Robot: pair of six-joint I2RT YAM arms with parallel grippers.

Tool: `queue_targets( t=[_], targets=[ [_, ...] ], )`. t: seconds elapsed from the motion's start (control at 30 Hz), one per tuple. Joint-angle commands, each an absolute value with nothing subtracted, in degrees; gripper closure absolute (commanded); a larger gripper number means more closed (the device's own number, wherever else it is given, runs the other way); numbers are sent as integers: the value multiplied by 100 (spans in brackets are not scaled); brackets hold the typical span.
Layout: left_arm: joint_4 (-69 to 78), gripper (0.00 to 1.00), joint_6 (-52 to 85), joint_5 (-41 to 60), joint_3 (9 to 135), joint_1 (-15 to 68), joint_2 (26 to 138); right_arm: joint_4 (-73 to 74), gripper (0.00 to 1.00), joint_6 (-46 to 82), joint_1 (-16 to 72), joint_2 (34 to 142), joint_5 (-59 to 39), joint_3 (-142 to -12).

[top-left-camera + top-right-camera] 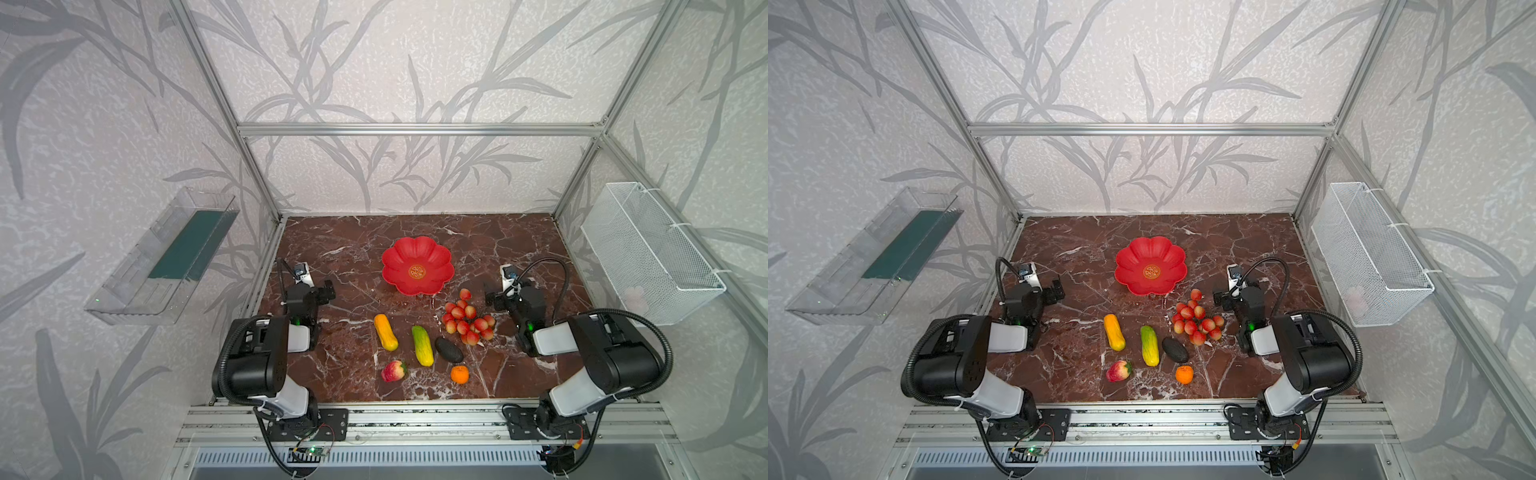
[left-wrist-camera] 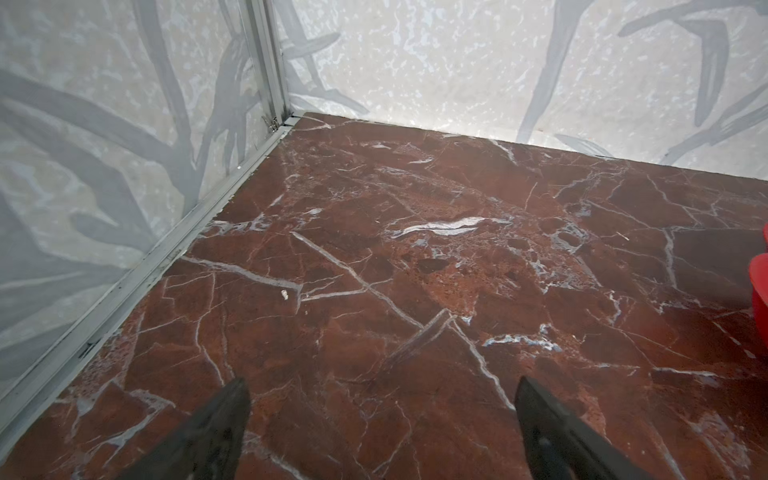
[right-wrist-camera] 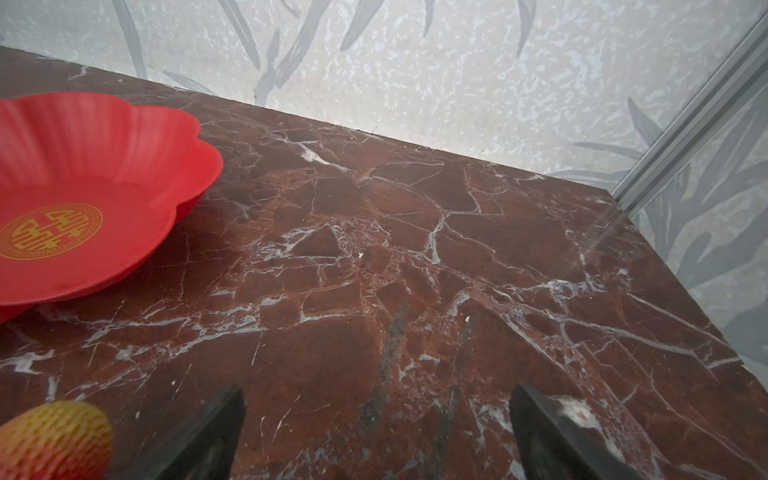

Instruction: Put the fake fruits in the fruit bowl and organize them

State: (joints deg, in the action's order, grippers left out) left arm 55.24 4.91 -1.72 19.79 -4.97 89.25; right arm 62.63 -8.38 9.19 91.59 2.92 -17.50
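Because both claws stand wide apart and hold nothing, and all 6 fake fruits lie on the marble tabletop, the step in hand is judged to be the opening pick. In both top views the left gripper and the right gripper hover at opposite sides of the table. Each wrist view shows bare marble between the fingertips. The fruit bowl sits empty at mid-table, on the far side of the fruits from the arm bases.

Recommended procedure:
1. Take the bunch of red-pink berries with the right gripper. It lies just beside that claw and near the bowl rim.
2. Take each oblong piece across its short axis, at mid-length, so it hangs level.
3. Lower each piece into the bowl before release. The dish is shallow and a dropped piece may roll out.

Orientation:
- Orange-yellow oblong: long axis runs from the bowl side toward the arm bases, far end leaning slightly left.
- Green-yellow oblong: nearly parallel to it.
- Dark oval: diagonal, far end left, near end right, just beside the green-yellow oblong.
- Strawberry-like piece: green cap points right.
- Small orange ball: no long axis, so any approach angle serves.
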Motion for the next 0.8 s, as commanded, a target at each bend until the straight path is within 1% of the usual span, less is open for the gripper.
queue_targets(
  t=[0.0,0.27,0.4,0.63,0.77],
  targets=[
    [5493,1,314,-114,2088,-445,8945,6337,1,-853,896,9132,268,-1793],
    [5493,1,325,-105,2088,-440,8947,6309,1,-848,890,9131,272,-1811],
    [5493,1,325,-106,2087,-449,8952,5978,1,-747,792,9101,142,-1964],
    [5504,1,334,-84,2085,-459,8947,6011,1,-738,786,9105,183,-1943],
    [5517,2,334,-55,2068,-466,8947,6194,1,-587,791,9054,580,-1848]
  ],
)
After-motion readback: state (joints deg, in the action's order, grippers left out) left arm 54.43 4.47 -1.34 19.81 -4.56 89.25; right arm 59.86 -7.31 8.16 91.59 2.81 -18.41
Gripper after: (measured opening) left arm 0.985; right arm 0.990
